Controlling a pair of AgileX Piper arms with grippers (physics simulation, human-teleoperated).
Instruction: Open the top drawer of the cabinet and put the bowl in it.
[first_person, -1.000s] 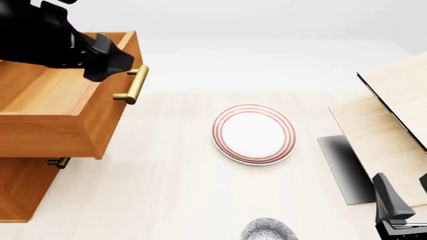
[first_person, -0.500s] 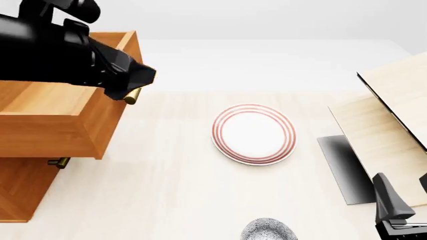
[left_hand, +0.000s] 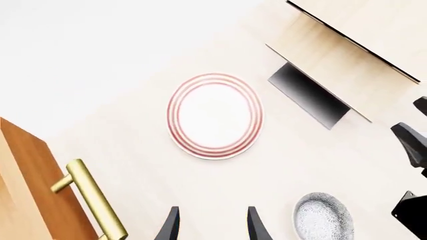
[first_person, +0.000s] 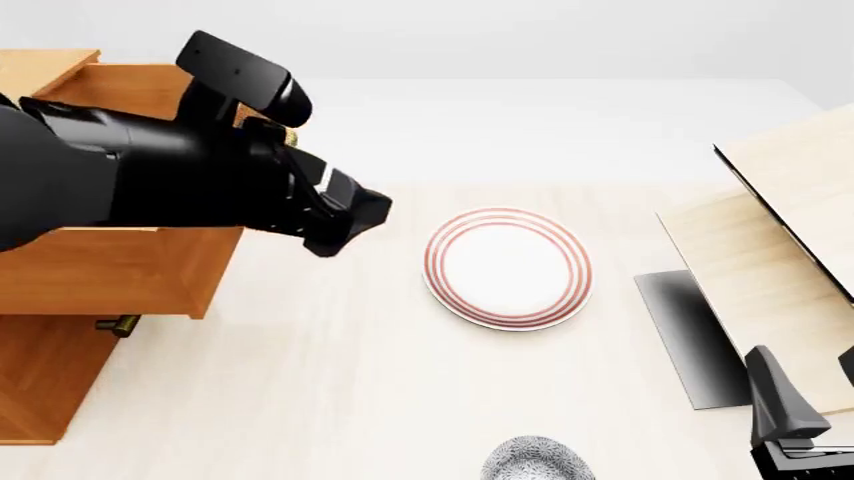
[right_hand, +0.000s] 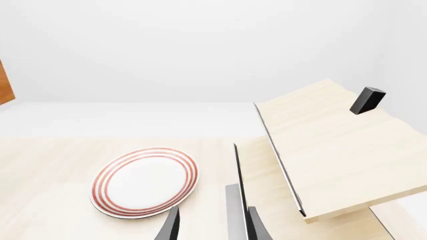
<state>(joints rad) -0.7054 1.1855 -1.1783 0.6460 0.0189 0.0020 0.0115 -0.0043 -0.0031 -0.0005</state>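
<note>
The cabinet (first_person: 40, 385) stands at the table's left edge with its top drawer (first_person: 114, 268) pulled out. The drawer's brass handle (left_hand: 93, 200) shows in the left wrist view, apart from the fingers. My left gripper (first_person: 350, 222) hovers open and empty between the drawer front and the plate; its fingers (left_hand: 170, 226) have only bare table between them. The speckled bowl (first_person: 537, 461) sits at the near table edge, right of centre, also seen as bowl (left_hand: 322, 218). My right gripper (first_person: 811, 392) rests open and empty at the near right corner, right of the bowl.
A white plate with red rings (first_person: 507, 267) lies mid-table. Pale wood boards (first_person: 781, 240) lean at the right side over a dark shadowed patch. A lower drawer handle (first_person: 118, 325) pokes out under the open drawer.
My left arm has come off the drawer handle and swung right and nearer, toward the plate. The drawer stays pulled out. The right arm has not moved.
</note>
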